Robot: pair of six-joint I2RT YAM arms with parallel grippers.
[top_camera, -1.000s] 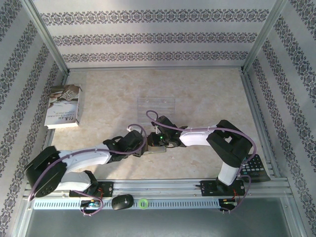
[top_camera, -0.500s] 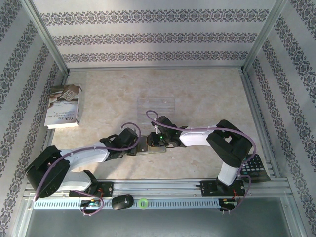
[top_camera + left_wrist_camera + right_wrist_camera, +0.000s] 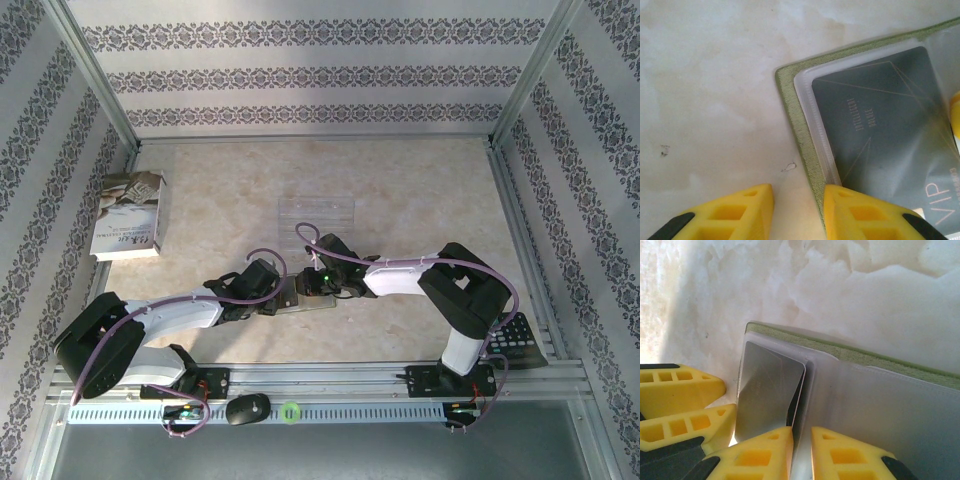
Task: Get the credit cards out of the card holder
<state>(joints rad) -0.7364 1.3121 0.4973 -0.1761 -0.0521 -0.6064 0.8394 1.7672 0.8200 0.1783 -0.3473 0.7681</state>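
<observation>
Drawn back slightly leftward in the top view, the left gripper (image 3: pixel 799 196) is parted astride the green edge of the card holder (image 3: pixel 790 115) at mid-frame, gripping nothing. At the right gripper (image 3: pixel 801 436), jaws are set closely about the raised silvery card (image 3: pixel 767 390), perhaps pinching it; the card is not judged freed yet.

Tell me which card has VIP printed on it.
The dark grey card, lying inside the wallet in the left wrist view. The same card looks shiny silver in the right wrist view, with one edge lifted off the wallet.
</observation>
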